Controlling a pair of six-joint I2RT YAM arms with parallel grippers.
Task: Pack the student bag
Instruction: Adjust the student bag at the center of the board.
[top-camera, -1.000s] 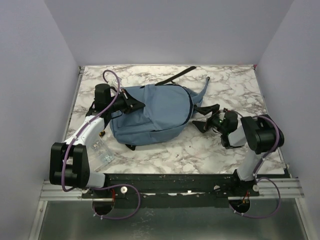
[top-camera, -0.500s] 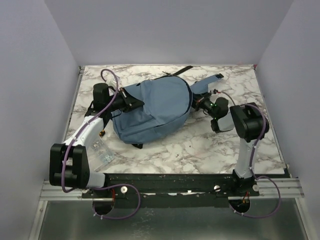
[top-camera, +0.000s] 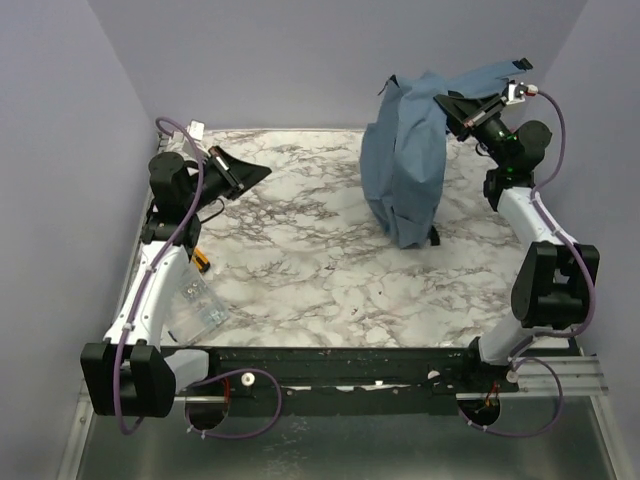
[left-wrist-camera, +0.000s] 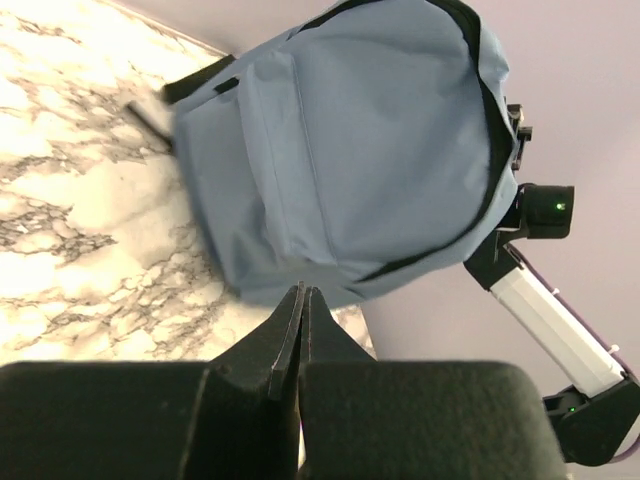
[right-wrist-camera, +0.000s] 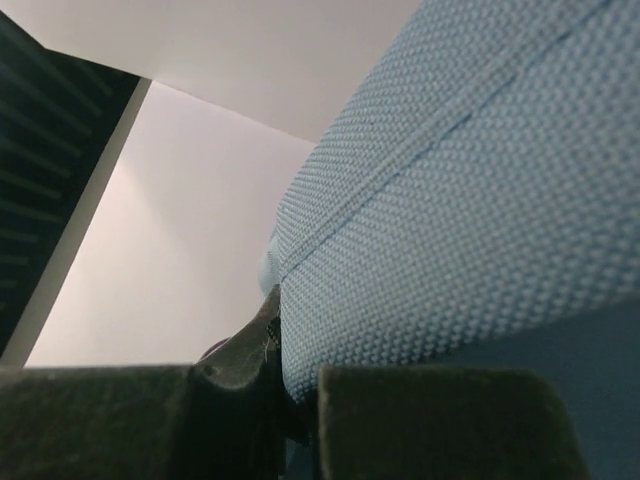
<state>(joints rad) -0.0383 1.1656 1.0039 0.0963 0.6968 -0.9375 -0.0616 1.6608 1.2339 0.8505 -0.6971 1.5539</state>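
The right gripper (top-camera: 452, 106) holds the student bag (top-camera: 405, 170) up in the air.
Its fingers pinch the blue fabric; the left gripper (left-wrist-camera: 300, 305) has its fingers pressed together, empty.

The overhead view looks down across the whole worktop (top-camera: 300, 270). The left wrist view faces the student bag (left-wrist-camera: 340, 150) from well apart, the right wrist's presses against it.

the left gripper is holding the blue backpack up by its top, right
No, it is the right gripper that holds the student bag up by its top, as the top external view shows. The left gripper is shut on nothing, apart from the bag.
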